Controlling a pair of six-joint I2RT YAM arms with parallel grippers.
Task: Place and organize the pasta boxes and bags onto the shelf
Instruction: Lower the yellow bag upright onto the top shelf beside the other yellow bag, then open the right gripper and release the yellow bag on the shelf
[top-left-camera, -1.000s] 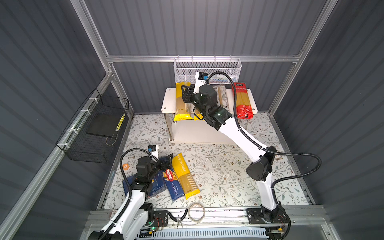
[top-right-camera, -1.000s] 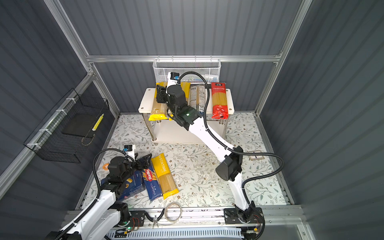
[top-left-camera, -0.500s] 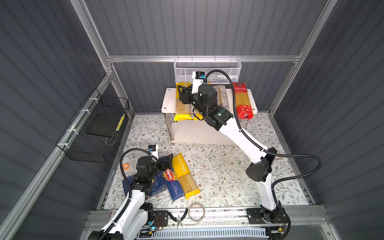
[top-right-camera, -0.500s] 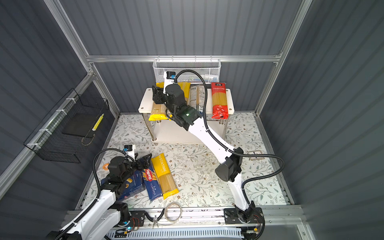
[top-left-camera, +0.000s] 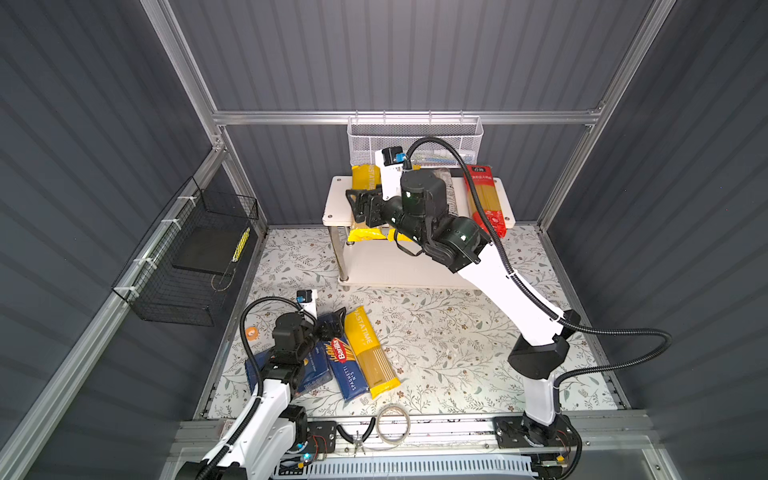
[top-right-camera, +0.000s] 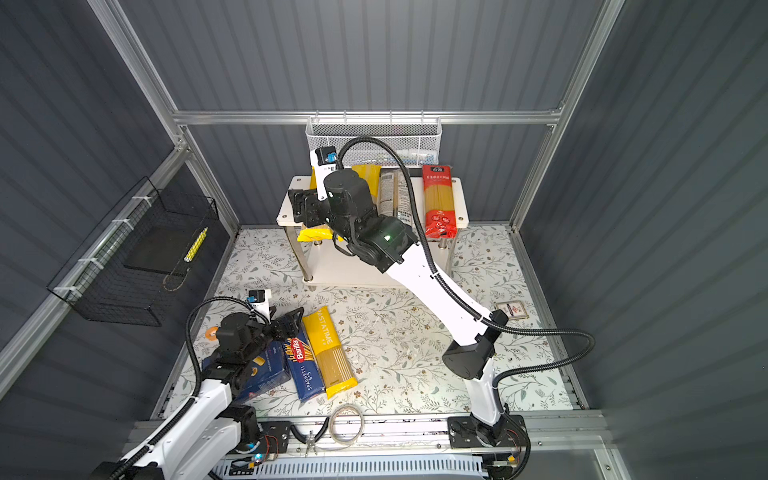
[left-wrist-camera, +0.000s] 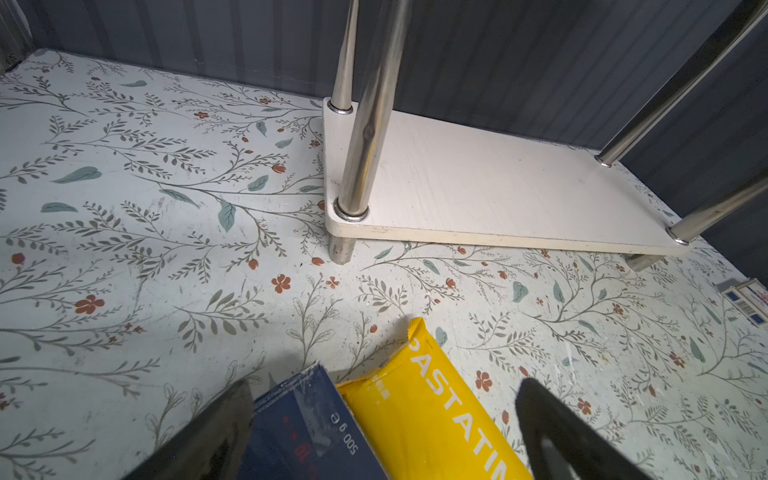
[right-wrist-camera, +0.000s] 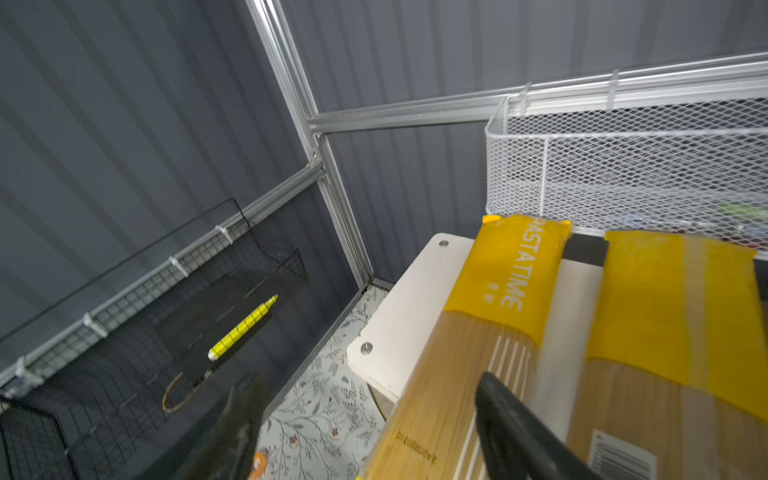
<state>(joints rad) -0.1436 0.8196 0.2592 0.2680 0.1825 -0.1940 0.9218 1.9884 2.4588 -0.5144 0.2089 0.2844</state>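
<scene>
Top views both show the shelf (top-left-camera: 336, 204) at the back of the floral mat (top-left-camera: 436, 332), below the white mesh basket (top-left-camera: 415, 137). Four bags lie side by side on its upper board, running front to back. They are the outer yellow bag (top-left-camera: 365, 176), whose near end juts past the front edge, the second yellow bag (top-right-camera: 368, 176), the clear bag (top-right-camera: 390, 191) and the red bag (top-left-camera: 484, 199). The right gripper (top-left-camera: 352, 204) hangs over the board's left part, above the outer yellow bag's edge, with its jaws spread and nothing in them. At the mat's front left the wide Barilla box (top-left-camera: 309, 372), the SPAGHETTI box (top-left-camera: 348, 368) and the third yellow bag (top-left-camera: 370, 353) lie next to one another. The left gripper (top-left-camera: 332, 325) sits over the far end of the SPAGHETTI box.

Left wrist view: the left gripper's fingers (left-wrist-camera: 208, 436) stand wide apart. The ends of the SPAGHETTI box (left-wrist-camera: 307, 432) and the third yellow bag (left-wrist-camera: 432, 415) lie between them, unclamped. Whether a finger touches either cannot be told. Beyond lie the shelf's lower board and the chrome legs (left-wrist-camera: 365, 124).

Right wrist view: the right gripper's fingers (right-wrist-camera: 519, 428) are well apart, one above the outer yellow bag (right-wrist-camera: 498, 291), the other blurred and off the board's edge. The bag lies flat on the board, with the second yellow bag (right-wrist-camera: 673, 311) just beside it and a strip of board between them.
</scene>
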